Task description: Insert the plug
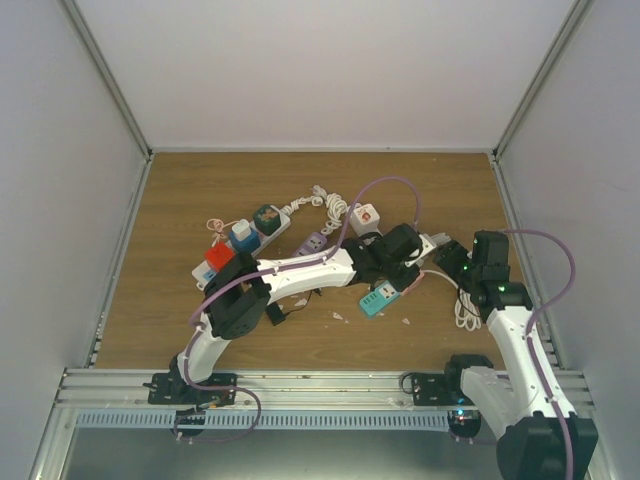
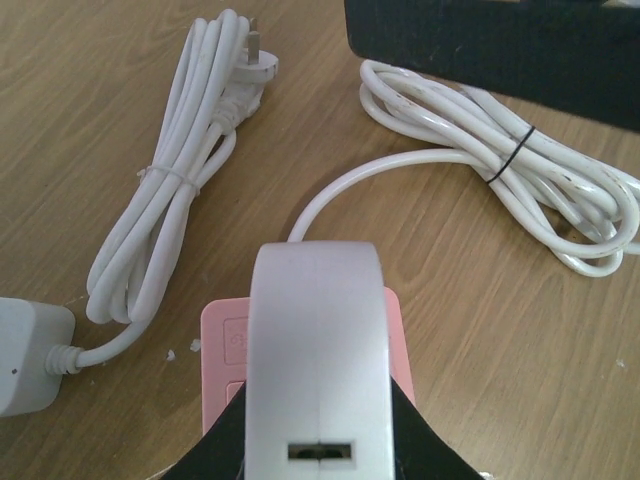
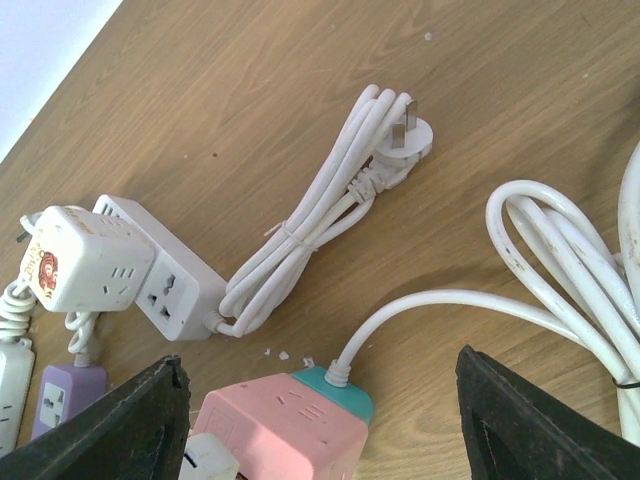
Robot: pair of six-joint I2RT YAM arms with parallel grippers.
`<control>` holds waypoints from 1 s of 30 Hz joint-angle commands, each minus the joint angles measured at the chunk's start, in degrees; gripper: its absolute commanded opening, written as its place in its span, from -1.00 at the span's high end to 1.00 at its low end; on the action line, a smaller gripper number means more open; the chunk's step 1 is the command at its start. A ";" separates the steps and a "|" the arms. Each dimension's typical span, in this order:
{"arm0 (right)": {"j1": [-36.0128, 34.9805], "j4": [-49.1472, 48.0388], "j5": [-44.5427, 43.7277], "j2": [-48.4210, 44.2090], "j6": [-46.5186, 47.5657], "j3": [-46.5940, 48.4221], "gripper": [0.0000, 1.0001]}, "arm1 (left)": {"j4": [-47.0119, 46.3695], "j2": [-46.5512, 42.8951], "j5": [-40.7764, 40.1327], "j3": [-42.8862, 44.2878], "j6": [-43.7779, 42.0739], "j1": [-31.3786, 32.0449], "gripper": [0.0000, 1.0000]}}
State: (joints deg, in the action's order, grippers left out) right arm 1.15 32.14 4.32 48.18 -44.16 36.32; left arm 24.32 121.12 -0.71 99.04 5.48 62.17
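A pink power strip [image 3: 285, 430] with a teal end [image 1: 378, 298] lies flat on the wooden table, its white cord curving off to the right. My left gripper [image 2: 318, 290] is shut, its black fingers closed right over the strip's pink top [image 2: 222, 340]. A white plug sits between them. A white tip [image 3: 210, 462] rests on the strip's near end in the right wrist view. My right gripper [image 3: 330, 425] is open, its black fingers [image 3: 130, 425] standing either side of the strip without touching it. A loose white plug [image 3: 408, 135] lies on its bundled cord beyond.
A white socket block [image 3: 160, 278] carries a white cube adapter [image 3: 85, 260], with a purple adapter [image 3: 65, 395] beside it. A long white strip [image 1: 255, 232] holds red, blue and green adapters. A tied cord coil [image 2: 520, 170] lies to the right. Grey walls enclose the table.
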 commanded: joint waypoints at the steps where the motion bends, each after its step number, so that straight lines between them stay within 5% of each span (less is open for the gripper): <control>1: 0.08 0.73 -1.37 -1.15 0.90 -0.79 -0.47 | 9.04 5.66 -1.54 -2.54 0.87 1.09 1.00; 11: 0.08 1.12 -1.82 -1.34 0.89 -0.59 -0.47 | 11.22 7.17 -2.92 -4.96 1.06 1.73 1.00; 19: 0.08 1.82 -2.69 -0.86 1.33 -0.07 -0.47 | 23.61 10.10 -1.59 3.56 -1.33 1.46 1.00; 30: 0.08 3.19 -6.46 -0.65 2.56 0.51 -0.47 | 28.64 11.12 -3.21 7.77 -3.40 0.85 1.00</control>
State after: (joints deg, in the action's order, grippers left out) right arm 1.15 33.98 1.10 47.62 -42.85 36.32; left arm 36.51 125.56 -4.64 107.87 3.77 63.13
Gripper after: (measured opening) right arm 0.735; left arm 0.169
